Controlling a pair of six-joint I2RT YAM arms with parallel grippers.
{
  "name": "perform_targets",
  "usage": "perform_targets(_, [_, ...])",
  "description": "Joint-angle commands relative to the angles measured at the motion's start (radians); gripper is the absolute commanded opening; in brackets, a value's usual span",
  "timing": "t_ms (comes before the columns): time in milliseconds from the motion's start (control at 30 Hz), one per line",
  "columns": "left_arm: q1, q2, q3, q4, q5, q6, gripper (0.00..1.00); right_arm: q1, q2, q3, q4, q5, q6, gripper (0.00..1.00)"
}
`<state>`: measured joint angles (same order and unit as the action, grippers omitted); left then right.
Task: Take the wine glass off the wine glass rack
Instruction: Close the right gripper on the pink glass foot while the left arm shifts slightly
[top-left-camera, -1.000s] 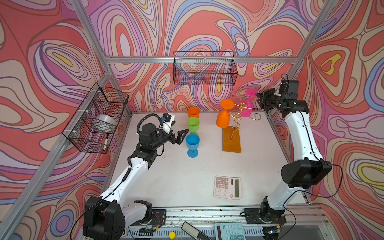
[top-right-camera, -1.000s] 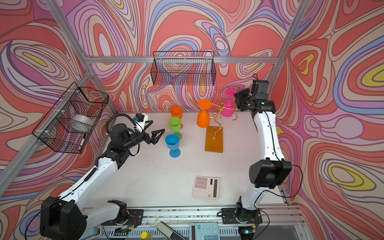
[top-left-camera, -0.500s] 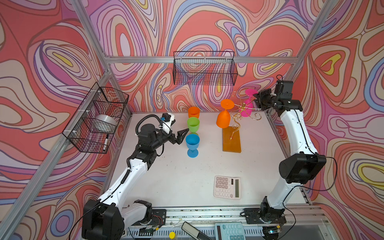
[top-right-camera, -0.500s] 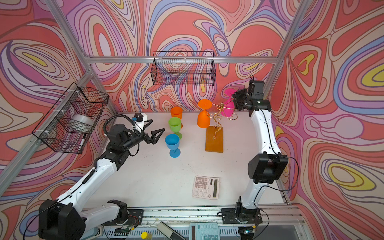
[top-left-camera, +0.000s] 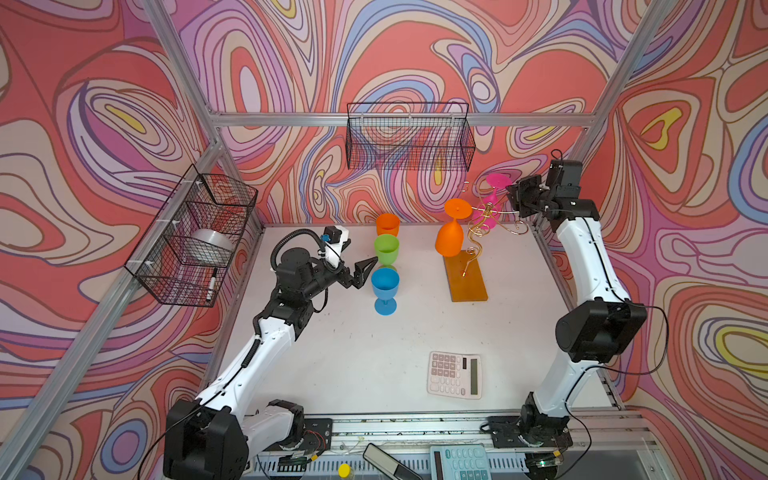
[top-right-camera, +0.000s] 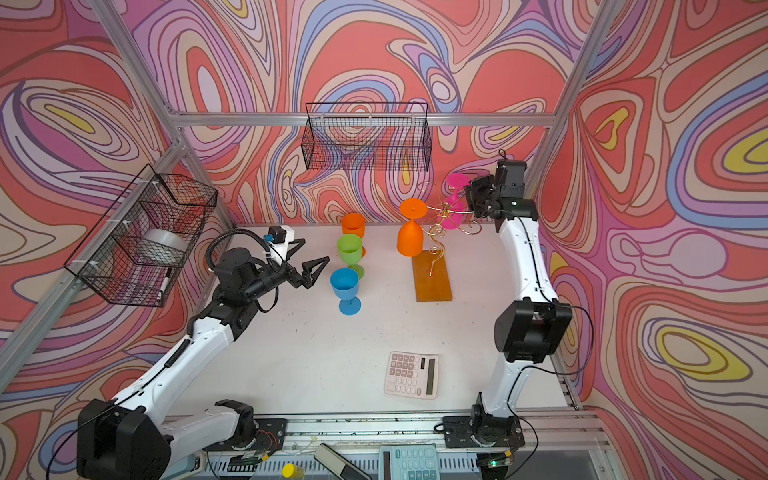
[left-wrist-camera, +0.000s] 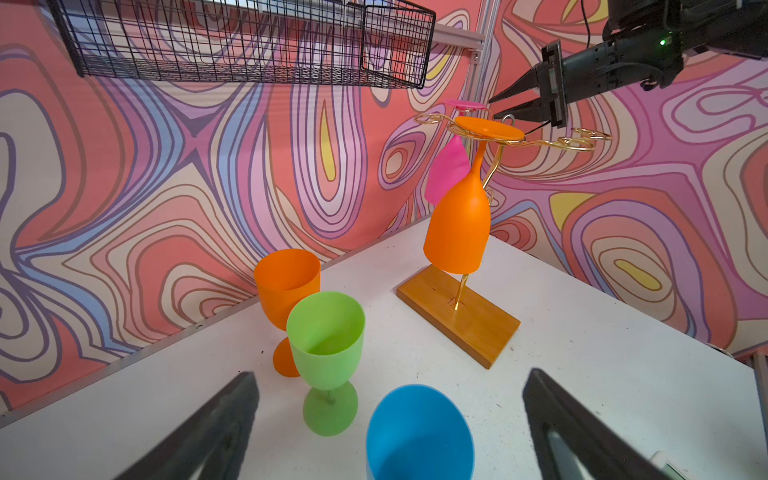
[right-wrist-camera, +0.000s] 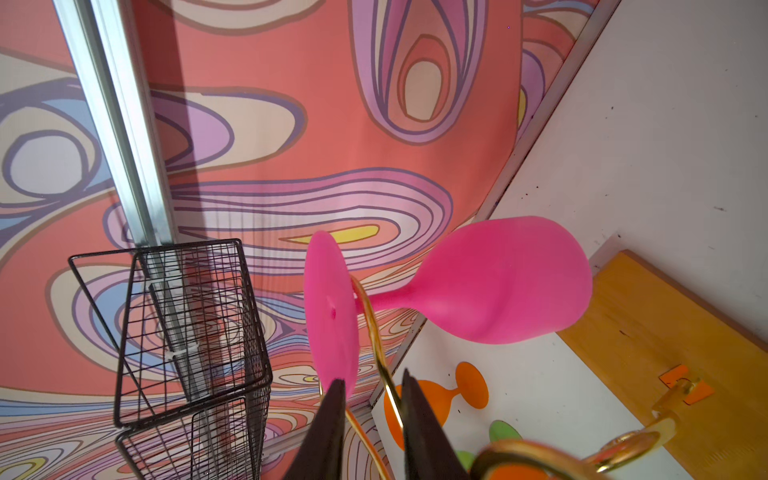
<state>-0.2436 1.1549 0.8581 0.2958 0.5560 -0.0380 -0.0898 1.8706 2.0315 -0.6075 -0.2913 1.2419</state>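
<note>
Table (top-left-camera: 374, 340): open white room in front of the rack.
Rack (top-left-camera: 467, 282): back right, close to the wall.
Pink glass (right-wrist-camera: 498, 282): hangs bowl down from a rack arm, foot uppermost.
Right gripper (right-wrist-camera: 372, 380): nearer; tips at the foot's edge, jaws narrow, straddling the wire, gripping nothing.
Left gripper (top-right-camera: 312, 254): wide, well apart.

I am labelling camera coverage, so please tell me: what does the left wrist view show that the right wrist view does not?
Only the left wrist view: the blue glass and the open left gripper. Only the right wrist view: the pink glass hung by its stem on the gold wire of the wine glass rack, which passes between the narrowly parted jaws of the right gripper. Both: the pink glass, the rack's amber base, the right gripper.
</note>
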Motion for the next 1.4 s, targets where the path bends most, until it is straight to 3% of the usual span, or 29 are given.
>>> perform_targets(0, [-0.005, -0.024, -0.008, 0.022, 0.007, 0.002, 1.0, 0.016, 0.017, 0.019, 0.039, 0.006, 0.021, 0.25])
perform_targets(867, [-0.005, -0.014, -0.001, 0.026, 0.015, -0.023, 1.0, 0.042, -0.067, 0.007, 0.003, 0.047, -0.016, 0.26])
perform_targets(1367, [-0.004, -0.024, -0.001, 0.02, 0.012, -0.016, 1.0, 0.045, -0.008, 0.03, 0.014, 0.017, 0.011, 0.26])
